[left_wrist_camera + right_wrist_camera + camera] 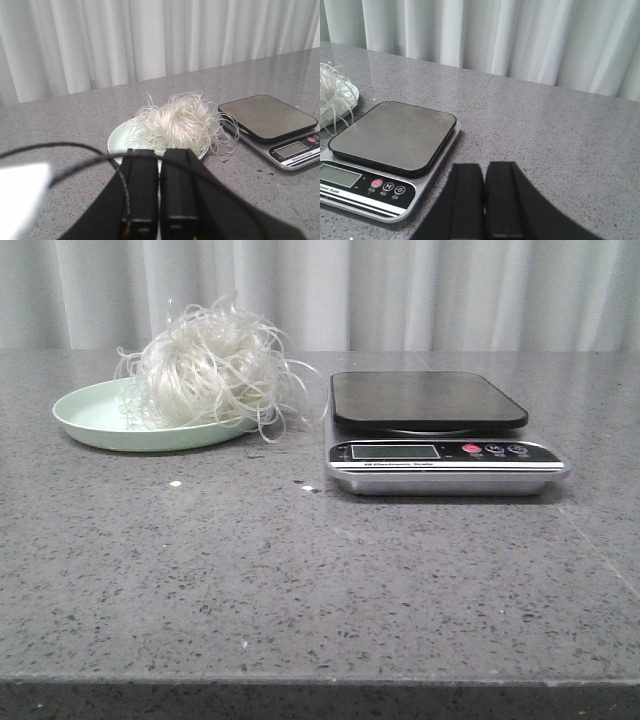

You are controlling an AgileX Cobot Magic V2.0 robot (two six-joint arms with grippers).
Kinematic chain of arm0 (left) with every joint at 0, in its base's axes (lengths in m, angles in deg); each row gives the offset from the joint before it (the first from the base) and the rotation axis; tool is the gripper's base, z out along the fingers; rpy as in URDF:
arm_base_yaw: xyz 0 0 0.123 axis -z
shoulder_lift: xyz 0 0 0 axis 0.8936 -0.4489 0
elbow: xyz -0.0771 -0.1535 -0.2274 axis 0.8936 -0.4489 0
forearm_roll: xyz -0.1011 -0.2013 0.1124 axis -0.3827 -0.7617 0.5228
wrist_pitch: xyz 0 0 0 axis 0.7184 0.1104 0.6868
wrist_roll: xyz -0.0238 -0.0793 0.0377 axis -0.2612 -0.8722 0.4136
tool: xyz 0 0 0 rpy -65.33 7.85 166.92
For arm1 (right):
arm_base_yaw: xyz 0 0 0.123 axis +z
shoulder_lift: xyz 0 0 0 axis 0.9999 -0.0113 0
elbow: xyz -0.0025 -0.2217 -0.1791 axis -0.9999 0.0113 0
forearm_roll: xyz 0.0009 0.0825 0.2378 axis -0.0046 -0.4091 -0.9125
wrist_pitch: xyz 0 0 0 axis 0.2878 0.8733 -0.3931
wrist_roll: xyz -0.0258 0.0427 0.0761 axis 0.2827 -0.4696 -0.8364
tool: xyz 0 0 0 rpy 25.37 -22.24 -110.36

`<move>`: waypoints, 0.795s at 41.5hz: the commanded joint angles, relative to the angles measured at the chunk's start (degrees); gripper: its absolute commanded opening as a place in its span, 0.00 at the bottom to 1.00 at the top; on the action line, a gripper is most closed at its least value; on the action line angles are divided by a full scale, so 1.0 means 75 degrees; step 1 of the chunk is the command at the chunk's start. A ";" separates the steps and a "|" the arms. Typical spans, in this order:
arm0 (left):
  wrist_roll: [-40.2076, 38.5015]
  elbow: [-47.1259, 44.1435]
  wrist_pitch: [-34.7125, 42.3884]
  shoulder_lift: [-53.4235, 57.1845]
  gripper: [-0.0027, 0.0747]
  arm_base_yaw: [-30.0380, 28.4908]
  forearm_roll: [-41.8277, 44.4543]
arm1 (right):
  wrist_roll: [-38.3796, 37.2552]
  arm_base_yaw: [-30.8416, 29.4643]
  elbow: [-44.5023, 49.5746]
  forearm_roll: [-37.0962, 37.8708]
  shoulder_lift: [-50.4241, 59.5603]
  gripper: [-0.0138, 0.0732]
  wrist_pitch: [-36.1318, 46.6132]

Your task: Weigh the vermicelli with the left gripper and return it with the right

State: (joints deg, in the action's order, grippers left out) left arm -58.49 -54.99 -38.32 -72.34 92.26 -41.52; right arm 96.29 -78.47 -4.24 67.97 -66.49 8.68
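The vermicelli (pixel 210 368) is a fluffy whitish ball of thin strands on a pale green plate (pixel 85 418) at the left of the table. It also shows in the left wrist view (pixel 182 122) and at the edge of the right wrist view (pixel 332 97). The scale (pixel 440 465) stands to its right with a bare black platform (pixel 425 398). My left gripper (pixel 159 152) is shut and empty, short of the plate (pixel 117 140). My right gripper (pixel 484 167) is shut and empty, to the right of the scale (pixel 385 187). Neither gripper shows in the front view.
White curtains (pixel 400 290) hang behind the grey stone table (pixel 300 590). Small white crumbs (pixel 176 483) lie on the table in front of the plate. A black cable (pixel 60 147) loops across the left wrist view.
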 commanded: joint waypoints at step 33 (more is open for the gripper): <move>0.0683 -0.0133 0.1109 -0.0034 0.21 -0.1590 -0.1093 | -0.0015 -0.0049 -0.0215 0.0008 -0.0039 0.33 0.0631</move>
State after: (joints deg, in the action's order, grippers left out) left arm -55.58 -55.93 -36.40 -72.26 83.75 -46.41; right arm 96.20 -78.47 -4.24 67.97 -66.49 8.81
